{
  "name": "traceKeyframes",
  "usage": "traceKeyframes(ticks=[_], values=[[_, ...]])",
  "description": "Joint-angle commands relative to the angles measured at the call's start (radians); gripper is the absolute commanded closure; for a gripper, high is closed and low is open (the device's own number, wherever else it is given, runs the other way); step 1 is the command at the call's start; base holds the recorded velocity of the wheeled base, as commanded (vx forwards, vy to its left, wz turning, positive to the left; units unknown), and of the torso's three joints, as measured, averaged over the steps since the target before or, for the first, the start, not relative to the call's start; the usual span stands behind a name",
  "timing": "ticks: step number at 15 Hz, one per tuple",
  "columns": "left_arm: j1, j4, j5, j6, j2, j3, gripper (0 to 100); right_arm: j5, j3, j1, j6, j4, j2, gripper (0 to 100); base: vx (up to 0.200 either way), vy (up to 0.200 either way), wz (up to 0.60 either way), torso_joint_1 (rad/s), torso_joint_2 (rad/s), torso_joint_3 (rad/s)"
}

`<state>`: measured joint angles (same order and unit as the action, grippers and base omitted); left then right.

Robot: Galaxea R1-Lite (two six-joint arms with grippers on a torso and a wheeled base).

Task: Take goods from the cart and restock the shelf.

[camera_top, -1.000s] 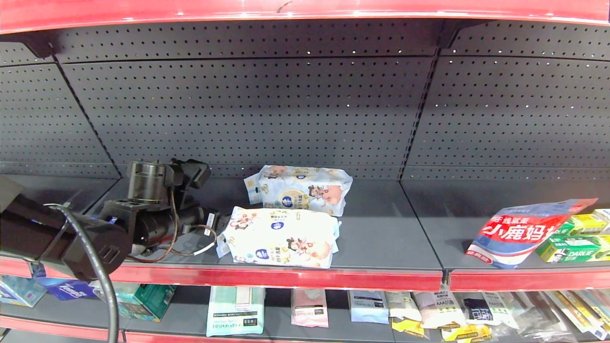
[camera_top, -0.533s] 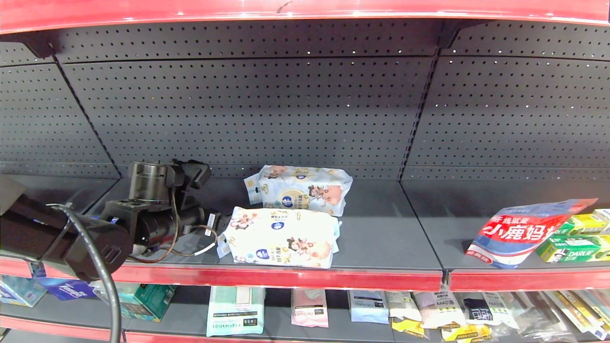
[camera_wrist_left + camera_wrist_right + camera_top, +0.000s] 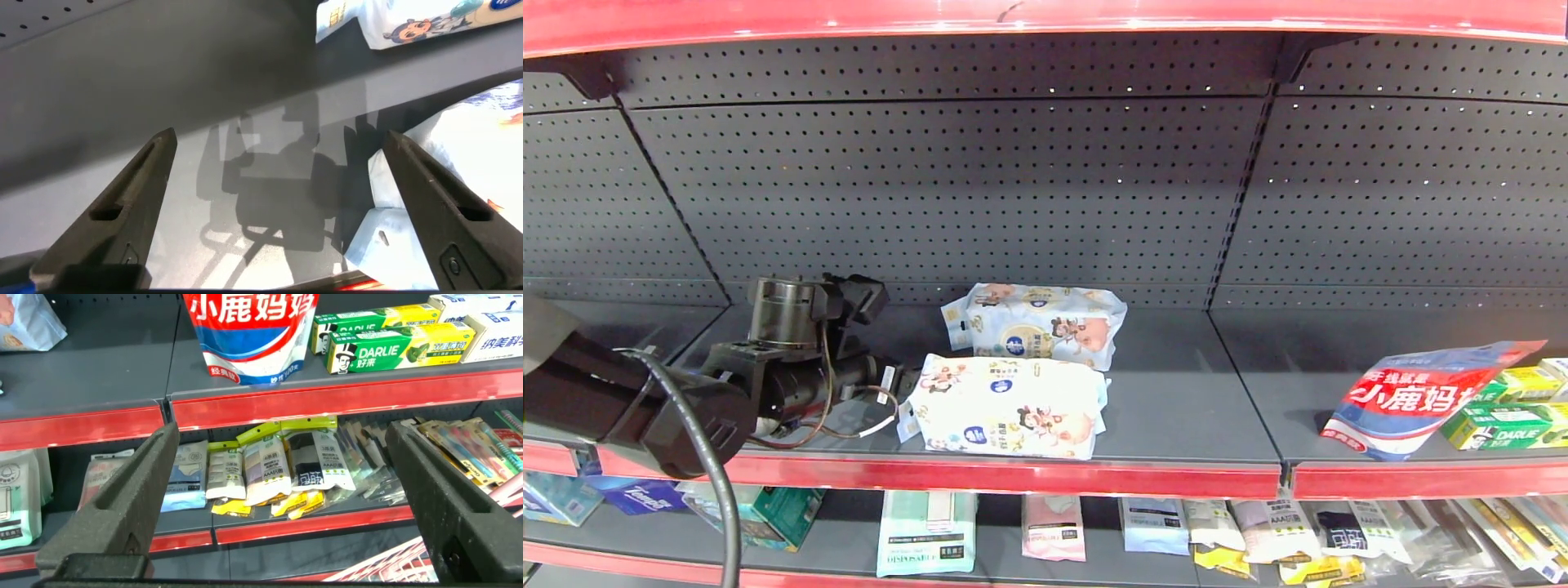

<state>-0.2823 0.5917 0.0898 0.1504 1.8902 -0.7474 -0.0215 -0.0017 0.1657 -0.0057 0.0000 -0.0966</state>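
Now we look first at the shelf (image 3: 1176,392), which carries the goods. On its dark board two white wipes packs lie flat: the front pack (image 3: 1005,406) is near the red front edge, and the back pack (image 3: 1037,325) is just behind it, toward the perforated back wall (image 3: 964,188). The left gripper (image 3: 279,140) is low over the board, just left of the front pack. Its fingers (image 3: 135,196) are spread wide with nothing between them. One finger is close beside the pack, and we cannot tell whether it touches. In the next bay on the right, a red and blue pouch (image 3: 1417,396) leans against green toothpaste boxes (image 3: 1494,425). The right gripper (image 3: 282,433) is in front of the shelving, fingers also spread and empty, facing the small packets (image 3: 265,469) that lie on the lower shelf (image 3: 841,514)
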Motion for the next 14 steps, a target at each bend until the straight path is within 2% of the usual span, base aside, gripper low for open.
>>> traceKeyframes(ticks=[1, 4, 6, 12, 14], values=[[-0.001, 0.000, 0.001, 0.000, 0.003, -0.003, 0, 0.000, 0.000, 0.000, 0.000, 0.000, -0.002, 0, 0.000, 0.000, 0.00, 0.000, 0.00, 0.000], [-0.008, 0.000, 0.001, -0.002, 0.004, -0.003, 0, 0.000, 0.000, 0.000, 0.000, 0.000, -0.002, 0, 0.000, 0.000, 0.00, 0.000, 0.00, 0.000], [-0.026, 0.000, 0.002, -0.020, 0.007, -0.004, 0, 0.000, 0.000, 0.000, 0.000, 0.000, -0.002, 0, 0.000, 0.000, 0.00, 0.000, 0.00, 0.000], [-0.023, 0.000, 0.007, -0.017, 0.004, -0.001, 0, 0.000, 0.000, 0.000, 0.000, 0.000, -0.002, 0, 0.000, 0.000, 0.00, 0.000, 0.00, 0.000], [-0.006, -0.006, 0.010, -0.006, -0.013, 0.003, 0, 0.000, 0.000, 0.000, 0.000, 0.000, -0.002, 0, 0.000, 0.000, 0.00, 0.000, 0.00, 0.000]])
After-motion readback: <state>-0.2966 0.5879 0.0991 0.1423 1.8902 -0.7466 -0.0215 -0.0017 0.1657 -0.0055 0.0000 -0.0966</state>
